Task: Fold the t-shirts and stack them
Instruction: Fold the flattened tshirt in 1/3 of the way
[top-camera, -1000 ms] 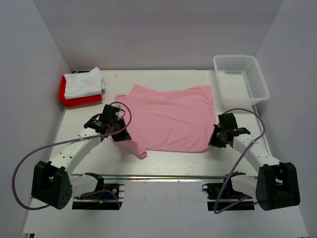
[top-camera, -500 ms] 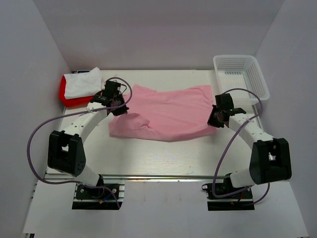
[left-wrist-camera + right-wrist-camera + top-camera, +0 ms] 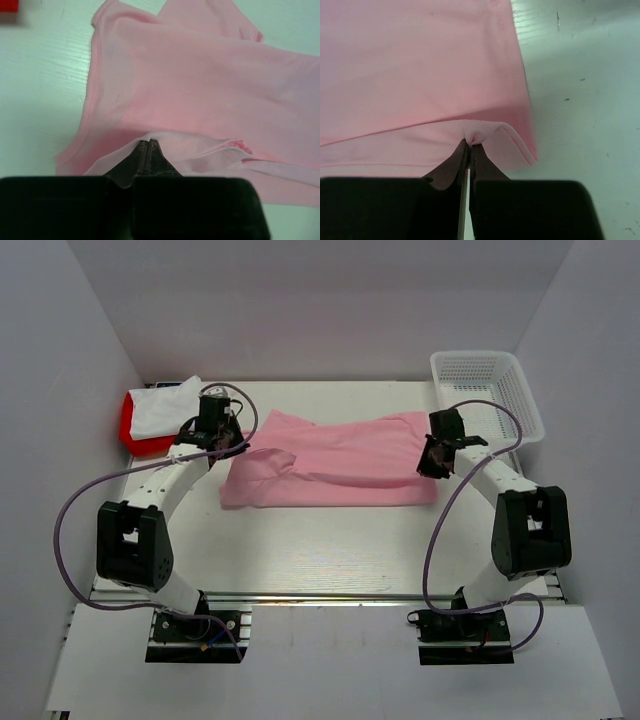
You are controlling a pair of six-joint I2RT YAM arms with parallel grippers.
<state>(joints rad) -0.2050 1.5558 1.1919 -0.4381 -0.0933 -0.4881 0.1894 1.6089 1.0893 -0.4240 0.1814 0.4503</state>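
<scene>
The light pink t-shirt [image 3: 335, 465] lies across the middle of the table, its near half doubled over towards the far edge. My left gripper [image 3: 228, 446] is shut on the pink shirt's folded edge [image 3: 170, 142] at its left side. My right gripper [image 3: 432, 462] is shut on the folded edge [image 3: 480, 131] at the shirt's right side. A folded white t-shirt [image 3: 168, 408] lies on a folded bright red one [image 3: 142, 440] at the far left.
A white plastic mesh basket [image 3: 487, 400] stands at the far right corner. Purple cables loop from both arms over the table. White walls close in the table on three sides.
Both grippers have carried the pink shirt's near edge away from me towards the far side, folding the shirt in half. Both arms are now stretched further out.
</scene>
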